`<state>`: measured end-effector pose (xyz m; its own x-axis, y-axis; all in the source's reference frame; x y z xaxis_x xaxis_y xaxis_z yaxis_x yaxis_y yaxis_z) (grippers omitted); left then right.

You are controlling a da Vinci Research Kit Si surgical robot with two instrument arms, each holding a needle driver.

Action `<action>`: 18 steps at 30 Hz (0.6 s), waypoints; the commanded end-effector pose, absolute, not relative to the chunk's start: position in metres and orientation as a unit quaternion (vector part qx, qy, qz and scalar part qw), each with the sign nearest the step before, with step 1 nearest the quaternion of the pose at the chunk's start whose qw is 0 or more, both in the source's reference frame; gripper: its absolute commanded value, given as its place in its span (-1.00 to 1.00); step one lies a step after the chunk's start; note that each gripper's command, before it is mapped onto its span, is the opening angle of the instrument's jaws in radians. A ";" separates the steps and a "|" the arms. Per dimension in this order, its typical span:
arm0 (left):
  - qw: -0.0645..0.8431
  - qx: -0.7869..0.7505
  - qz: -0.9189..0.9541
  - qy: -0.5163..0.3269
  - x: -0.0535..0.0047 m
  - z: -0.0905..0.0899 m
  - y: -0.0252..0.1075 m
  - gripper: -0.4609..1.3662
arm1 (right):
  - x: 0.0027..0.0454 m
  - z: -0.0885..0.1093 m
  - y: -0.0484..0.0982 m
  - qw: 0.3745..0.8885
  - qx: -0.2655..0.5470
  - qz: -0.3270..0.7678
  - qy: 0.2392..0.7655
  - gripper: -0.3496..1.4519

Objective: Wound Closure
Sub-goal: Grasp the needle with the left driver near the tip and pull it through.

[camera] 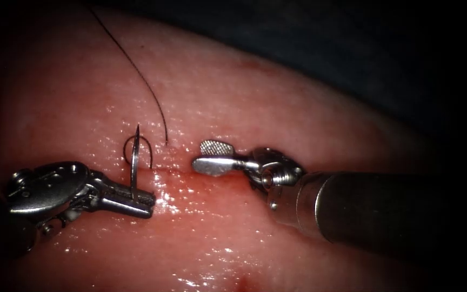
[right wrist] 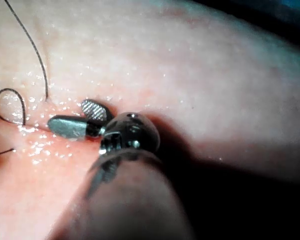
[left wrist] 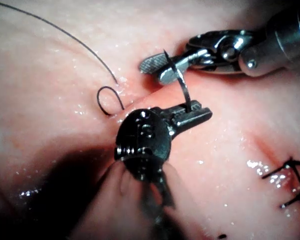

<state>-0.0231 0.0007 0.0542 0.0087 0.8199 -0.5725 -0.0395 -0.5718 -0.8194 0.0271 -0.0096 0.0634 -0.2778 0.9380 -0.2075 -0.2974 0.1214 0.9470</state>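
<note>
Nearest the endoscope, the right arm's tool [camera: 212,158] is seen just right of the cut [camera: 177,173], its two jaws parted and nothing held between them; the ribbed inner face of one jaw is turned up. On the other side of the cut, the left arm's tool [camera: 142,199] is clamped on the curved needle [camera: 134,162], which is gripped near its rear end. From those jaws the needle is held upright, its sharp tip pointing up, clear of the tissue [camera: 277,103]. Beside the needle, just left of the cut, a small loop of thread [camera: 149,151] is seen against the tissue. A longer strand of thread is laid from just above the cut up and away to the left across the tissue. Red fluid [camera: 201,186] is gathered along the cut. In the left wrist view, finished stitches [left wrist: 288,177] are seen on the tissue well away from both tools
</note>
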 end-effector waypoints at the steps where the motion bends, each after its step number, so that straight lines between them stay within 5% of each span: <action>1: 0.323 -0.632 0.638 -0.300 -0.0228 0.054 0.001 -0.88 | 0.0271 0.063 -0.010 0.522 0.298 0.592 0.537 0.07; 18: 0.101 -0.699 0.704 0.069 -0.0219 0.049 0.005 -0.88 | 0.0272 0.063 -0.010 0.522 0.298 0.592 0.537 0.01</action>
